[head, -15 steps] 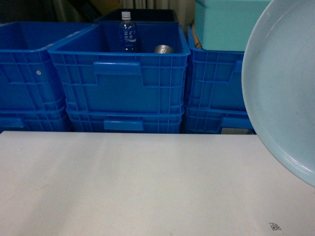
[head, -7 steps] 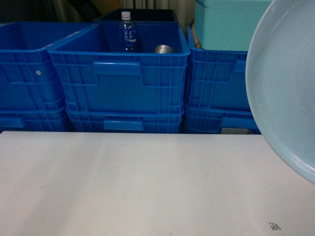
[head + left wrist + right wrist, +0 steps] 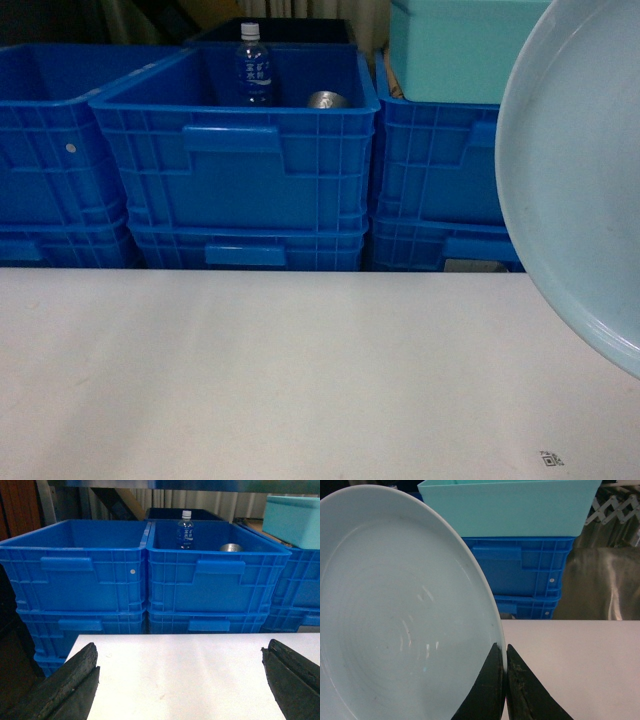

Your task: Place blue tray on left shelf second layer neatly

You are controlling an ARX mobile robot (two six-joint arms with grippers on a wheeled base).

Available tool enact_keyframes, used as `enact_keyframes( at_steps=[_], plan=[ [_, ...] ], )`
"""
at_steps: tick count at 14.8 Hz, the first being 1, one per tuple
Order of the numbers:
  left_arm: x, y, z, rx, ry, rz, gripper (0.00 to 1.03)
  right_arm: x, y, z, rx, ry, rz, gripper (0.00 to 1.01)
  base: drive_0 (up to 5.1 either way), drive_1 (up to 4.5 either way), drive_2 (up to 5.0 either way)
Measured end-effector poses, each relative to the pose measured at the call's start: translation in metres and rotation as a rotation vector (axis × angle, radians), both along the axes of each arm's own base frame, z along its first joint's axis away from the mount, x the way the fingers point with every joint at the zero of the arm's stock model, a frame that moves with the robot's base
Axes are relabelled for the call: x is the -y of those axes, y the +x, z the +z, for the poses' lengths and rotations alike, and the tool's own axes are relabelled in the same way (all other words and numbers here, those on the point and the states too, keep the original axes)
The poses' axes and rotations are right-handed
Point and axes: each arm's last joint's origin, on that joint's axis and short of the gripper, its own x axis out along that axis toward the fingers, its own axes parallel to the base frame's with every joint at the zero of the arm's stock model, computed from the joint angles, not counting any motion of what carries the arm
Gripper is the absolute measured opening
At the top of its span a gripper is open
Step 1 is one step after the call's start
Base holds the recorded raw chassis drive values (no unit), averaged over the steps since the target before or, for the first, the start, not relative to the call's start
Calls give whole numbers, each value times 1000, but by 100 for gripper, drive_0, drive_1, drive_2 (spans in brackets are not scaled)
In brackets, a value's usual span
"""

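Tray (image 3: 395, 615) carriage is the step in hand: the pale blue dish stands nearly on edge above the right side of the bench (image 3: 280, 380), off its surface, its hollow face turned toward the head camera. The right gripper (image 3: 505, 680) pinches it by the rim, jaws closed with one finger on each face. Such an edge hold probably keeps the dish slim for sliding between shelf rails later. The left gripper (image 3: 180, 680) hangs over the bench's near left part with jaws spread wide and nothing between them, likely kept free to steady the tray when needed. Behind the bench's far edge stand stacked blue crates (image 3: 235, 165); one holds a water bottle (image 3: 252, 65) and a metal can (image 3: 325, 99). A turquoise box (image 3: 450, 45) sits atop the right-hand crates. No steel shelf shows clearly, so the placing seems a good way off.
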Motion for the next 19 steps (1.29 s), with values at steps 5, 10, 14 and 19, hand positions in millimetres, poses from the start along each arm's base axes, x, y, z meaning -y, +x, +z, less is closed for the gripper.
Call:
enact_keyframes(
  at_steps=[5,10,14,19],
  plan=[
    [0,0,0,-1,0,0,98,-1,0,0,1,0,5,2,130,-167,-167],
    [0,0,0,-1,0,0,98,-1,0,0,3,0,5,2,334,-406,-406],
    [0,0,0,2,0,0,98,-1,0,0,1,0,4,2,338,-403,-403],
    [0,0,0,-3,0,-1,98,-1,0,0,1,0,5,2,338,-403,-403]
  ],
)
